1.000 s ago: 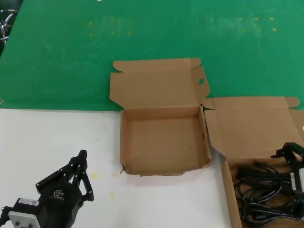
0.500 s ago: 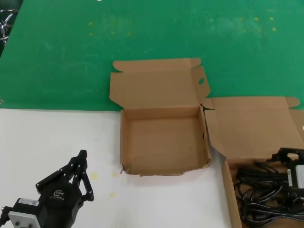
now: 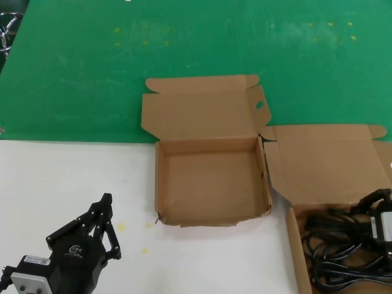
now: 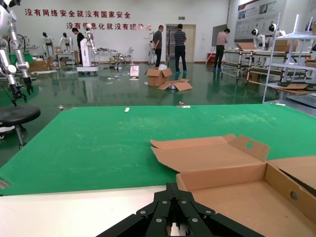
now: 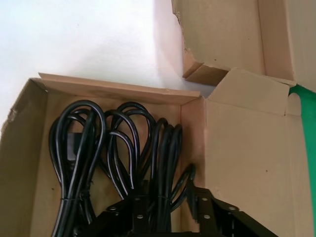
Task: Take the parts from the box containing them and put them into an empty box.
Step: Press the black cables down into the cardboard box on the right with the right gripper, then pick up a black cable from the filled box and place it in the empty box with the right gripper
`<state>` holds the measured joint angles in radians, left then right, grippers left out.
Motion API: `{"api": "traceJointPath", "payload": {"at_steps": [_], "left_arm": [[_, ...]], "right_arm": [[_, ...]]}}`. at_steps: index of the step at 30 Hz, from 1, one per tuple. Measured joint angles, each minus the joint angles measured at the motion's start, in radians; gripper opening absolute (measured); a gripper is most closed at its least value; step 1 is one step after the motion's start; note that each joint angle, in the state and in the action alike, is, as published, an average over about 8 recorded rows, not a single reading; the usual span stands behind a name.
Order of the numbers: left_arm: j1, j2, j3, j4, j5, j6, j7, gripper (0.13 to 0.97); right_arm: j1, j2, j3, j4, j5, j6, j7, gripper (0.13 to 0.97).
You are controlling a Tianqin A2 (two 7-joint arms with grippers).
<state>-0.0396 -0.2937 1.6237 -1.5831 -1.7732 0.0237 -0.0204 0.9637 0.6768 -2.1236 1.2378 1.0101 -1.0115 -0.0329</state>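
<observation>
Reaching into the cord box [image 3: 298,245] | right gripper [image 5: 165,207] spread over the cords [image 5: 123,148]; centre one bundle | left gripper [image 3: 104,229] idle, state unclear

Two open cardboard boxes side by side: empty box [image 3: 211,184] centre, cord box [image 3: 298,245] near right, holding black cords [image 3: 337,245]. Right gripper [image 3: 375,205] down among the cords at the right edge. Left gripper [image 3: 104,205] parked near left on white table [image 3: 67,177].
</observation>
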Motion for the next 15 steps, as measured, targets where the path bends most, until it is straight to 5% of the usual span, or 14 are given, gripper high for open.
{"api": "traceJointPath", "payload": {"at_steps": [7, 15], "left_arm": [[0.0, 0.0, 0.0, 0.0, 0.0, 0.0, 0.0, 0.133], [0.0, 0.0, 0.0, 0.0, 0.0, 0.0, 0.0, 0.133]], "right_arm": [[0.0, -0.008, 0.007, -0.015, -0.01, 0.022, -0.028, 0.273], [-0.008, -0.014, 0.014, -0.019, -0.015, 0.029, -0.036, 0.228]]}}
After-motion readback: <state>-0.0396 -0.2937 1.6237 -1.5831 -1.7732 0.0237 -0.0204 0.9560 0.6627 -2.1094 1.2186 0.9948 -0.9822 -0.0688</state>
